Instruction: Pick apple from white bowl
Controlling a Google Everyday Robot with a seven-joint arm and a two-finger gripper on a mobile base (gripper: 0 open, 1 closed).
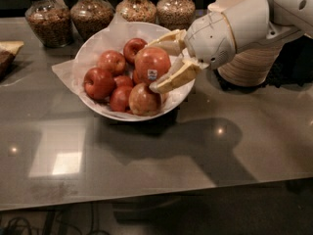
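Note:
The white bowl (90, 45), lined with crinkled white paper, stands on the grey table and holds several apples. My gripper (157, 62) reaches in from the right and is shut on the apple (150, 62), a red-orange one with a small white-and-dark sticker facing the camera. One cream finger (168, 40) lies behind it and the other finger (175, 78) in front. The held apple sits over the right part of the bowl, above the other apples. A pale tan-yellow apple (143, 100) lies at the bowl's front, with darker red apples (99, 82) to the left.
Several glass jars of grains (46, 16) line the table's far edge. A stack of tan paper bowls (249, 62) stands right of the bowl, behind my arm. A brown object (7, 53) lies at the far left. The grey table (161, 155) stretches toward the front edge.

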